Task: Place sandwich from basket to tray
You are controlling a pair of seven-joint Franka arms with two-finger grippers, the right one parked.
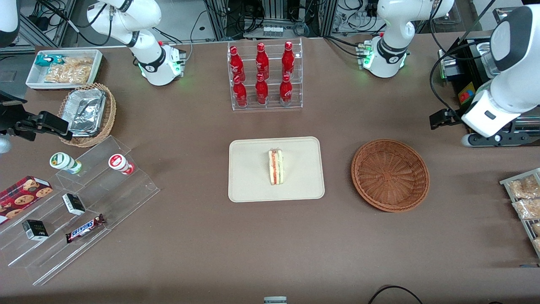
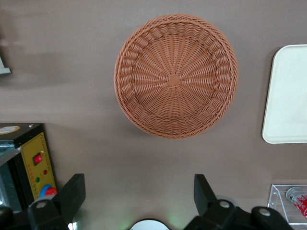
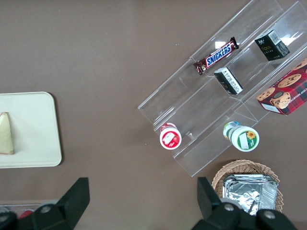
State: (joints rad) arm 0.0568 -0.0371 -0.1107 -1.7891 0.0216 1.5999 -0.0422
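From my station, the small triangular sandwich point(image 1: 276, 166) of pale bread with red-orange and green filling stripes already lies on the flat rectangular cream tray point(image 1: 249, 185), near its middle, long axis running toward and away from the front camera. The round reddish-brown woven wicker basket point(image 1: 390, 174) beside the tray, toward the working arm's end of the table, holds nothing.

My left arm's gripper point(image 2: 139, 191) hangs high above the brown table, near the basket and farther from the front camera than it, with its two black fingers point(image 2: 72, 194) spread apart and nothing between them.

I judge the transfer done: the sandwich rests wholly inside the tray's low rim, well apart from the gripper, with the basket lying between them. What remains, as I read it, is only a retreat, so the relation that matters is clearance. The gripper is well above the basket rim, and nothing stands under it.
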